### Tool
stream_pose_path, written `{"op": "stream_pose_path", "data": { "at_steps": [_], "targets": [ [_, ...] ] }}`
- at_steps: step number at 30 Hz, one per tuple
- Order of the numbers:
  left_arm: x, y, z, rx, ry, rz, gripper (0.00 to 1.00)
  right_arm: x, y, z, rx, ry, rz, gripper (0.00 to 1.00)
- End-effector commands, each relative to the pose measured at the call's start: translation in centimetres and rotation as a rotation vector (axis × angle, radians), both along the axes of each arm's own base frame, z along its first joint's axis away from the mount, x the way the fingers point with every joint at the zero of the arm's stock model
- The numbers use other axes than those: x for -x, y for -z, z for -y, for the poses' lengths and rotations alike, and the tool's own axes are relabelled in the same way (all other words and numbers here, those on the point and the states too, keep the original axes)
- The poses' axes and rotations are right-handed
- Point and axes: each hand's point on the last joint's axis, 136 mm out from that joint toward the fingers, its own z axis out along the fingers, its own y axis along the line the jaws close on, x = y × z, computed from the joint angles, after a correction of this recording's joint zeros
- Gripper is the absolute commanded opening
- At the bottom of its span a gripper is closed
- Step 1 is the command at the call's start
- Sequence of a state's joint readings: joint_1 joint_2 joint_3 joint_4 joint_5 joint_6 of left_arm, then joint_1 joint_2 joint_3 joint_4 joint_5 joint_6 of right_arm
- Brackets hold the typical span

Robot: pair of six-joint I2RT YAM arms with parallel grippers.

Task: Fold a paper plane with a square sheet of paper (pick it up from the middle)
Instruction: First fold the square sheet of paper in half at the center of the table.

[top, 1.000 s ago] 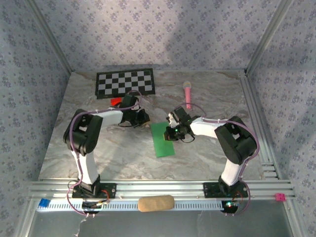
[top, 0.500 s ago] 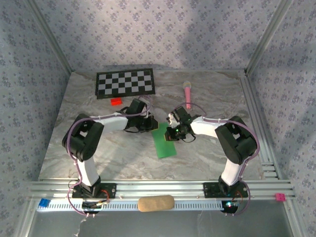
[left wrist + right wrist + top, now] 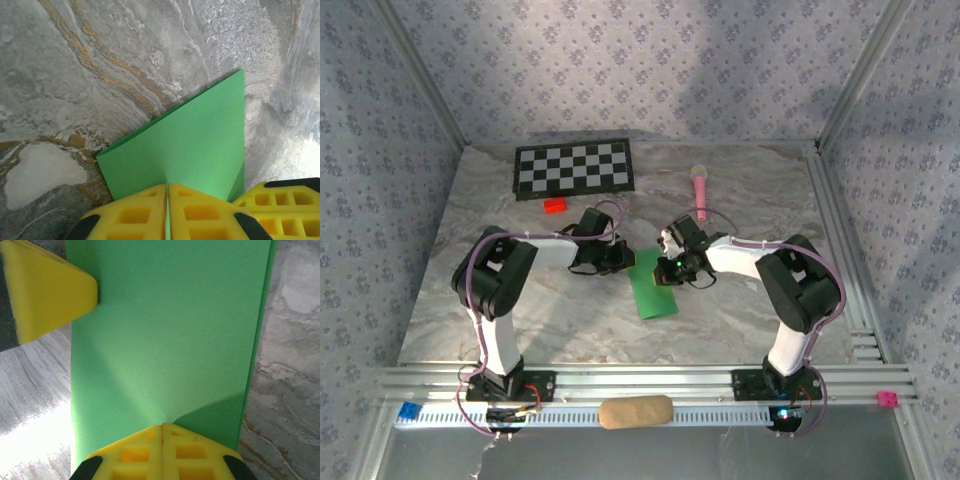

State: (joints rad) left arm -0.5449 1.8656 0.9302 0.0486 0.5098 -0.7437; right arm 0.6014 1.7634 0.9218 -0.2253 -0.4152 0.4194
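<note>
**Overhead and wrist views, read from near to far.** The paper (image 3: pixel 656 292) lay at the middle of the table (image 3: pixel 550 325), between my two arms. It was folded into a green oblong. Its long axis ran away from my bases and leaned slightly left at the far end. The near half lay free on the marble, and both my grippers met the sheet at its far half.

**Right side.** My right gripper (image 3: pixel 666 271) stood over the far part of the sheet, by its right long edge. Its yellow fingers were pressed together with no gap. In the right wrist view green showed on both sides of the tips, so I judged they rested on top of the paper and pinned it, not pinched it.

**Left side.** My left gripper (image 3: pixel 621 259) reached in from the left to the far left corner. Its jaws were slightly open, and in the left wrist view a sliver of green showed in the seam between them. I took that for a touch on the paper's edge. A darker lower layer showed along that edge.

**The coming move.** Both grippers touched the sheet, and the left one was at the corner. From each of them the oblong stretched back toward my bases. I judged that any fold would swing that corner across the long axis, toward the pinning right fingers.

**Beyond the paper.** A small red block (image 3: pixel 556 206), a pink toy microphone (image 3: pixel 700 185) and a checkerboard (image 3: pixel 573 168) lay well apart from the sheet.
</note>
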Motion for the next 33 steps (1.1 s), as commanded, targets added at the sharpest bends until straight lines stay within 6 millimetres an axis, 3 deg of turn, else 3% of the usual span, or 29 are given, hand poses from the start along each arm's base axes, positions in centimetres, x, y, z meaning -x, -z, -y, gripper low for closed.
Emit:
{"op": "stream_pose_path", "data": {
  "at_steps": [1,7,23,33],
  "targets": [
    [-0.8,2.4,-3.5,-0.134,-0.113,-0.015,0.12,3.2,3.7,3.6,0.170,0.006,-0.138,0.00],
    [-2.4,1.7,-3.6,-0.127,-0.162,-0.005,0.12,3.3,3.8,3.6,0.170,0.004,-0.143,0.00],
    [-4.4,2.7,-5.6,-0.158,-0.319,-0.082,0.11,3.4,3.9,3.5,0.161,0.002,-0.152,0.00],
    [-5.6,1.4,-6.1,-0.213,-0.366,-0.072,0.10,3.5,3.8,3.7,0.161,0.002,-0.152,0.00]
  ]
}}
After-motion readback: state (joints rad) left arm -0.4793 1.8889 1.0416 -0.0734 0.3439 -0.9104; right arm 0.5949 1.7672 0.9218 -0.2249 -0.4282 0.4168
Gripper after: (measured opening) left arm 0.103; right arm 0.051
